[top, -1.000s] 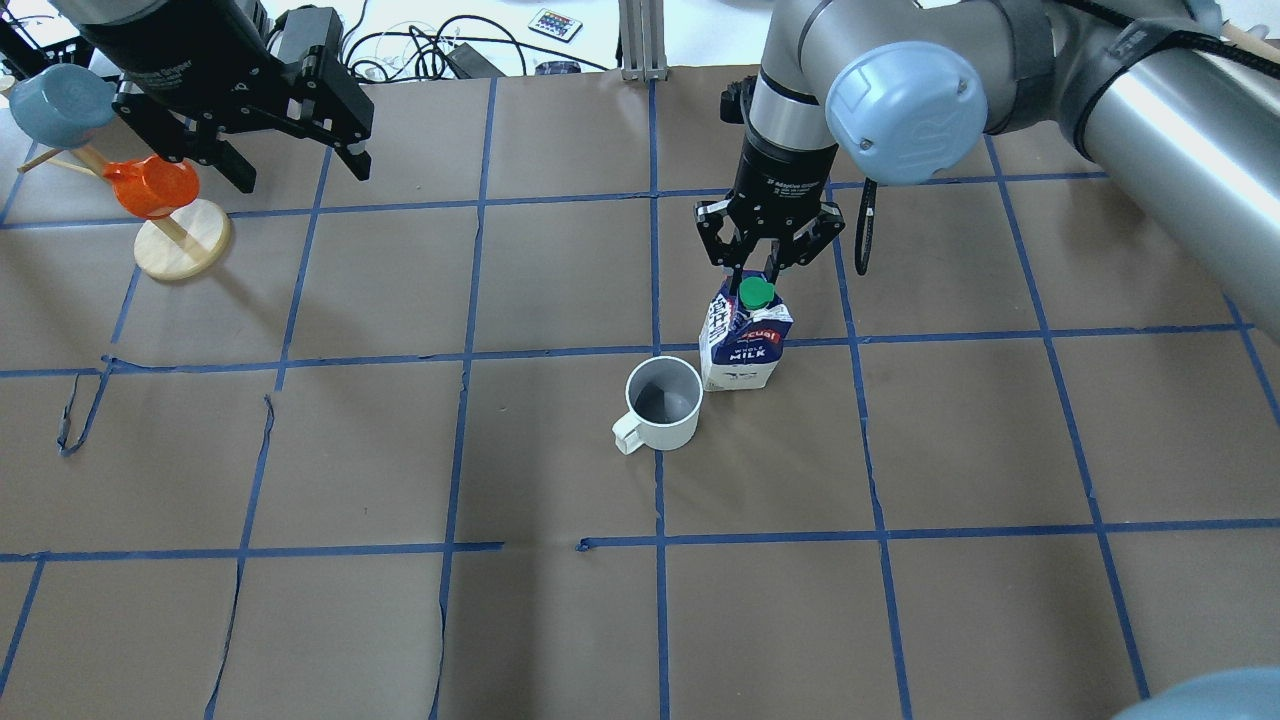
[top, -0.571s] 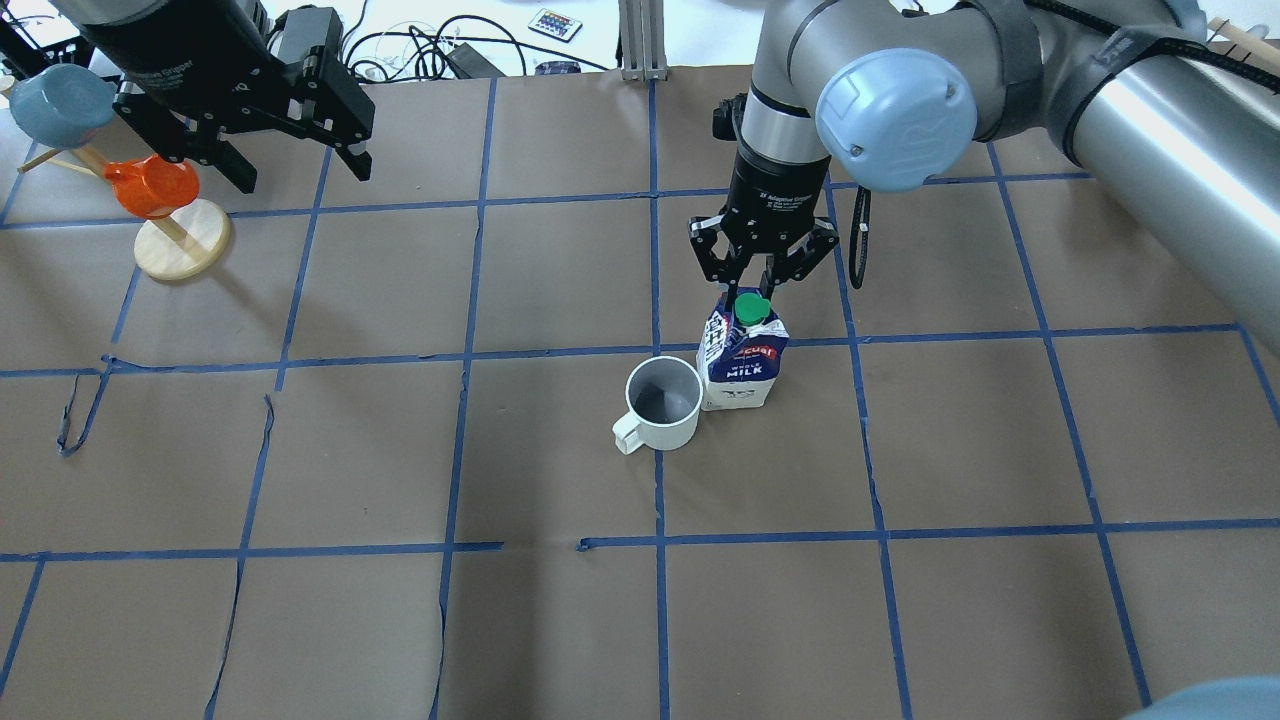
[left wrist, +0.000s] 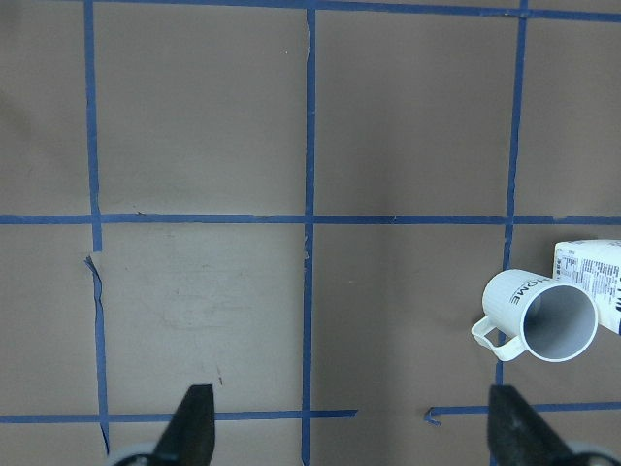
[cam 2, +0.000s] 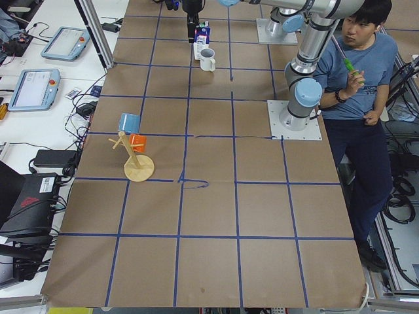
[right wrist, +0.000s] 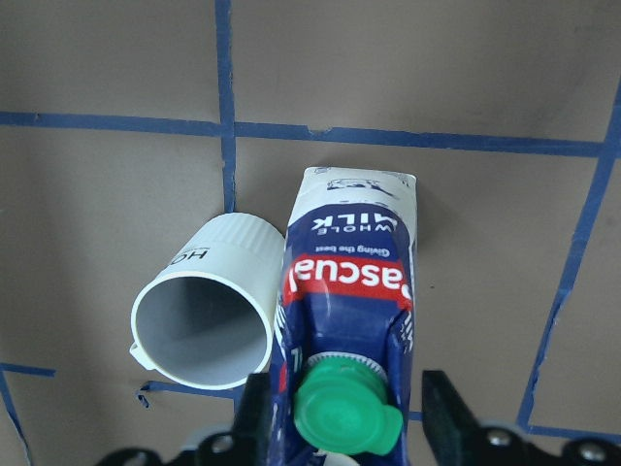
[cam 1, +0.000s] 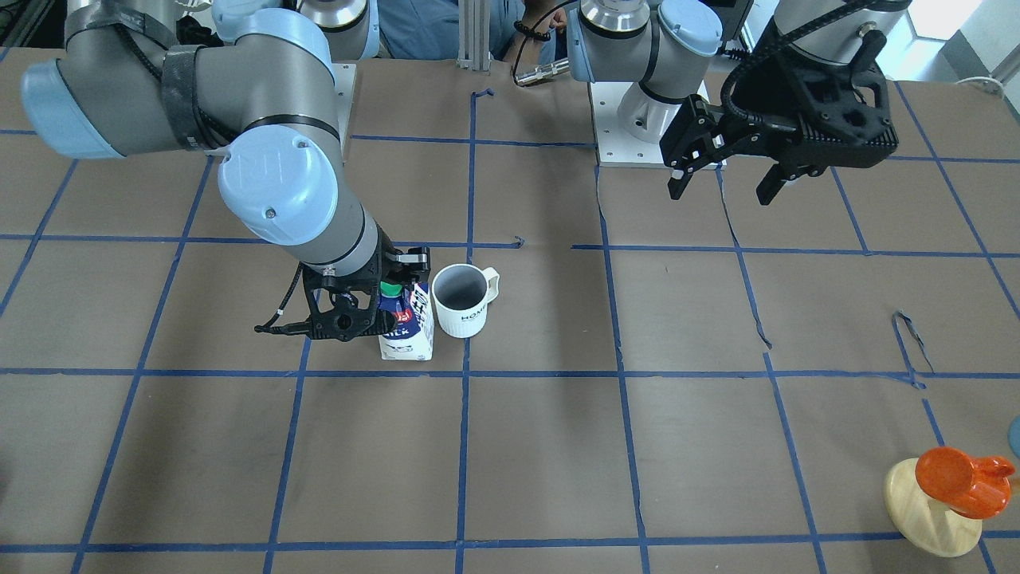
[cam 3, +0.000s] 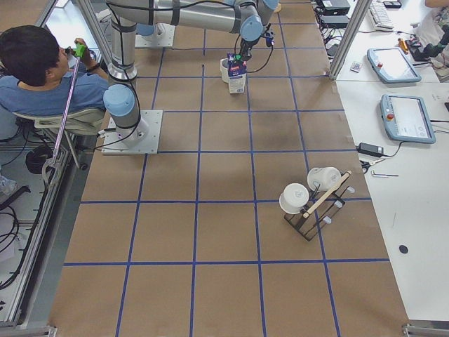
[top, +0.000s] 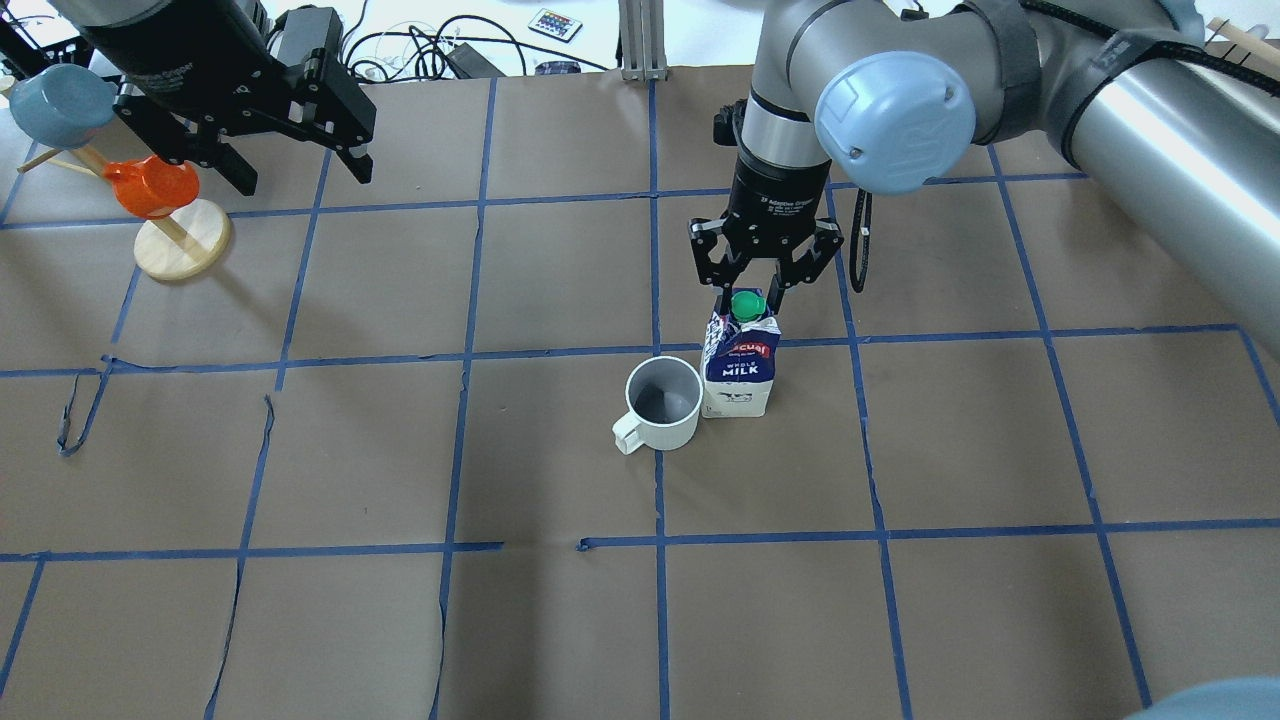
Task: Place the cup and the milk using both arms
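The white cup [top: 660, 400] stands upright near the table's middle, handle toward the robot's left. The milk carton [top: 738, 365] stands upright right beside it, touching or nearly so. My right gripper [top: 750, 297] is straight above the carton. In the right wrist view its jaws are slightly open and closely flank the carton's top [right wrist: 349, 272] and green cap, with the cup [right wrist: 199, 320] alongside. My left gripper [top: 300, 175] is open and empty, high over the far left of the table. Its wrist view shows the cup [left wrist: 539, 316] far off.
A wooden stand [top: 180, 235] with an orange cup [top: 150, 188] and a blue cup is at the far left, out in front of the left arm. Another rack with white cups [cam 3: 312, 200] stands at the right end. A person [cam 2: 357, 59] sits behind the robot.
The milk carton shifted slightly and stands upright on the table beside the cup. The right gripper's jaws widened around its top. The left arm stayed still.
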`<state>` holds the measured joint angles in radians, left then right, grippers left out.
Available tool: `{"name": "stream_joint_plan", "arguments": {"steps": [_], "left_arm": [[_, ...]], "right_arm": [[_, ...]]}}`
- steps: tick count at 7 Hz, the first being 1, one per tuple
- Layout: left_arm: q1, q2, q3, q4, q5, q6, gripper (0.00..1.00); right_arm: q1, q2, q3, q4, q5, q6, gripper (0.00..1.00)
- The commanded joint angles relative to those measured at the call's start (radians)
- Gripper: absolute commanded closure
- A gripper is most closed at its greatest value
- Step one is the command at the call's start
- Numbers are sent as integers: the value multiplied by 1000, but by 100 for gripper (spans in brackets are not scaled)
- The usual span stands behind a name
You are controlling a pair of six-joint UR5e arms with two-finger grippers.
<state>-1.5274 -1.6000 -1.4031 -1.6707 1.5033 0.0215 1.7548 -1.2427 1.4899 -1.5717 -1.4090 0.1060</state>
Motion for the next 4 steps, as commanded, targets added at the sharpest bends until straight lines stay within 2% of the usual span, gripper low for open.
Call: {"name": "stream_joint_plan", "arguments": {"steps": [1, 3, 4], "left_arm": [[0, 2, 0, -3, 0, 0, 0], [0, 6, -2, -4, 0, 0, 0], [0, 8, -4, -4, 0, 0, 0]], "right_arm": [[-20, -7, -19, 2, -5, -5, 0], [-117, -91, -54, 10, -72, -18, 0], [-162, -154, -47, 28, -76, -35, 0]]}}
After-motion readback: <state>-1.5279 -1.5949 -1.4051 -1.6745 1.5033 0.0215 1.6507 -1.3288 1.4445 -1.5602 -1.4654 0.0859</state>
